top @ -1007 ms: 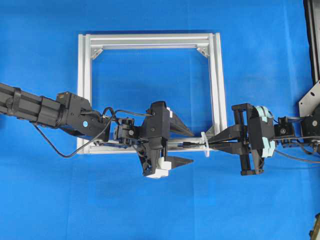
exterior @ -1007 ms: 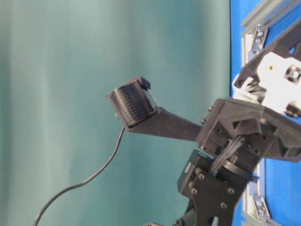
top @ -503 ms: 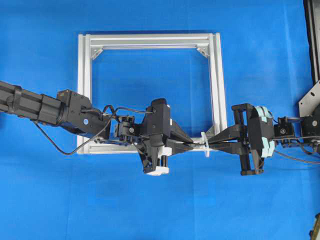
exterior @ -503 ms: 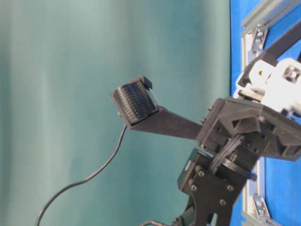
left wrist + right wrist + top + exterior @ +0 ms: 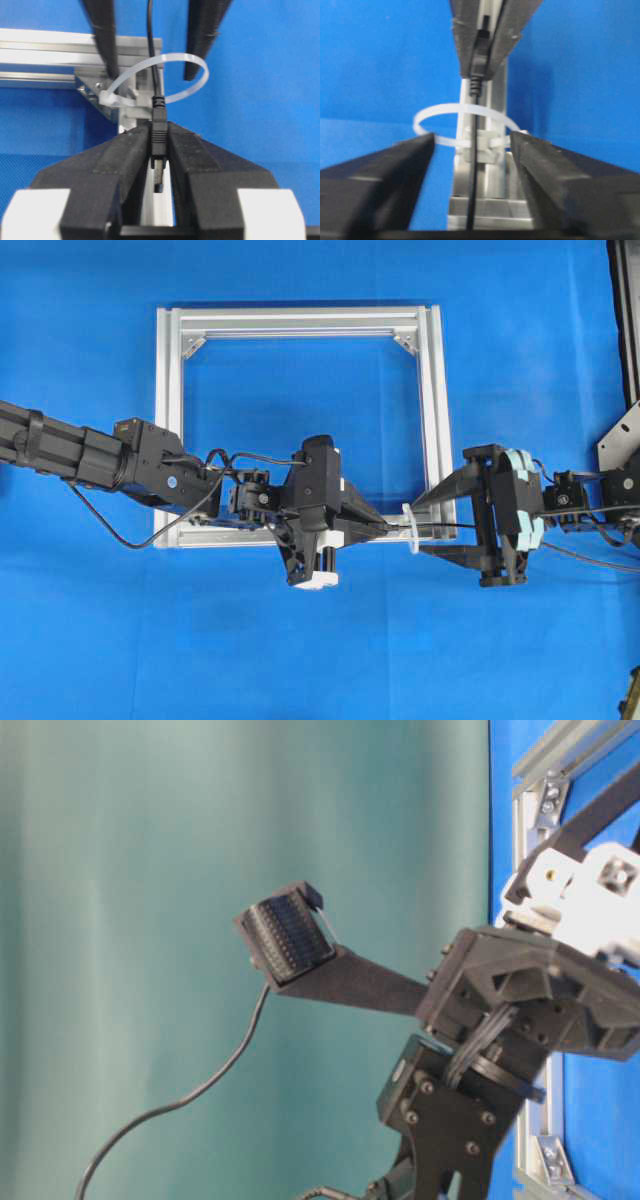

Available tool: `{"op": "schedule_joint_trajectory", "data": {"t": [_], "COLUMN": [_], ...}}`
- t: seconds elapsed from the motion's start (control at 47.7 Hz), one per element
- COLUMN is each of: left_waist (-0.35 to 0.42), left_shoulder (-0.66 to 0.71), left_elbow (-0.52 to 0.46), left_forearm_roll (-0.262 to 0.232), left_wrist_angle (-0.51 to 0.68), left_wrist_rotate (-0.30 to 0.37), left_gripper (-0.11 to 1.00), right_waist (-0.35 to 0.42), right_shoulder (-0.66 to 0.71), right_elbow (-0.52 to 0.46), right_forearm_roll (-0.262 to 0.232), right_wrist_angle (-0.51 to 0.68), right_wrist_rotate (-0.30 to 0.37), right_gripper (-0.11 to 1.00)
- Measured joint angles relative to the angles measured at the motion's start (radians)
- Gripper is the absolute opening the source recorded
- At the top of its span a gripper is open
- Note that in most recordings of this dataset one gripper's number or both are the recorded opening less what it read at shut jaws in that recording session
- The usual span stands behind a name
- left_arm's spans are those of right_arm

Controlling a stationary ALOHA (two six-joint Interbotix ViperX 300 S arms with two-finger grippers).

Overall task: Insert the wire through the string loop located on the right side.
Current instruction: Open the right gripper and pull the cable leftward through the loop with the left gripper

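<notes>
Wire already through the loop, plug out on the far side. Left claw shut tight on the plug. Right claw wide open, holding nothing. Almost done: just pull more through and let go.

No text, label, brand, number or sign can be read in any view
</notes>
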Motion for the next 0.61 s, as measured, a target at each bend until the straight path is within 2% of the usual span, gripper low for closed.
{"op": "schedule_joint_trajectory", "data": {"t": [0.042, 0.063, 0.189, 0.357, 0.524, 0.608], "left_waist": [0.0, 0.0, 0.0, 0.0, -0.011, -0.021], "left_shoulder": [0.0, 0.0, 0.0, -0.002, -0.057, -0.129], "left_elbow": [-0.002, 0.0, 0.0, 0.006, 0.078, 0.153], "left_forearm_roll": [0.0, 0.0, 0.0, 0.0, 0.0, 0.0], "left_wrist_angle": [0.0, 0.0, 0.0, 0.003, 0.003, -0.002], "left_wrist_rotate": [0.002, 0.002, 0.002, 0.005, 0.015, 0.017], "left_gripper": [0.08, 0.08, 0.08, 0.08, 0.08, 0.08], "right_waist": [-0.003, -0.003, -0.003, -0.003, -0.003, -0.005], "right_shoulder": [0.002, 0.0, -0.002, -0.002, -0.002, -0.002], "right_elbow": [0.003, 0.005, 0.008, 0.008, 0.008, 0.006], "right_forearm_roll": [0.0, 0.0, 0.0, 0.0, 0.0, 0.0], "right_wrist_angle": [0.0, 0.002, 0.002, 0.002, 0.002, 0.005], "right_wrist_rotate": [-0.005, -0.006, -0.015, -0.017, -0.018, -0.018], "right_gripper": [0.87, 0.89, 0.84, 0.84, 0.84, 0.84]}}
